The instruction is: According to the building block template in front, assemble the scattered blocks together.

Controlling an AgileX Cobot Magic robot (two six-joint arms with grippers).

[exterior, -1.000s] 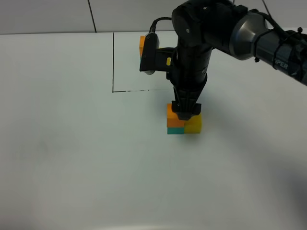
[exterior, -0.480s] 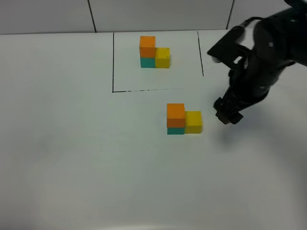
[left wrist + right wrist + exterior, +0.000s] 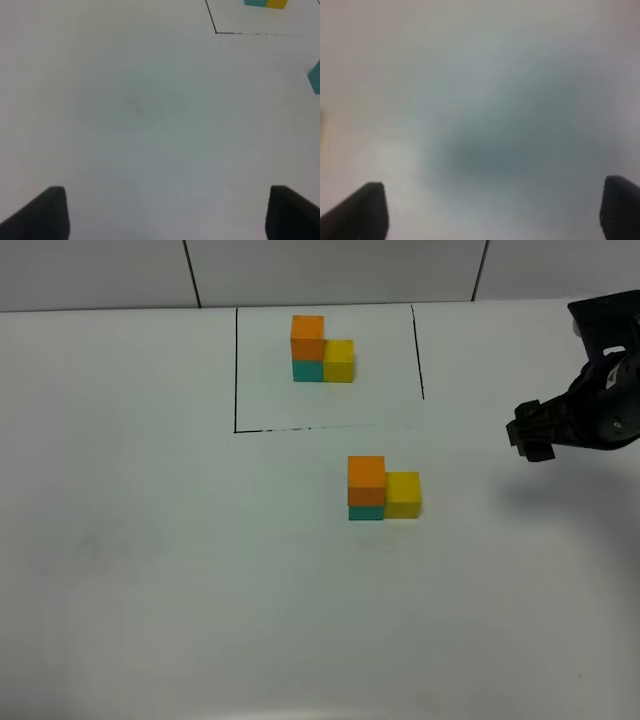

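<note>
The building block template stands inside thin black lines (image 3: 236, 370) at the back: an orange cube (image 3: 307, 328) on a teal cube (image 3: 307, 369), with a yellow cube (image 3: 339, 361) at its right side. The scattered blocks stand together in front of it: the orange block (image 3: 366, 478) on the teal block (image 3: 366, 512), the yellow block (image 3: 403, 494) touching on the right. My right gripper (image 3: 532, 438) hovers far right of them, open and empty in its wrist view (image 3: 490, 215). My left gripper (image 3: 167, 220) is open and empty over bare table; it is outside the exterior view.
The white table (image 3: 150, 540) meets a tiled wall at the back. In the left wrist view a black line corner (image 3: 216, 32), the template's lower edge (image 3: 265, 3) and a teal block edge (image 3: 315, 77) show.
My right gripper has let go of the orange block atop the stack and swung away to the right edge. The three blocks stay joined. The template is uncovered.
</note>
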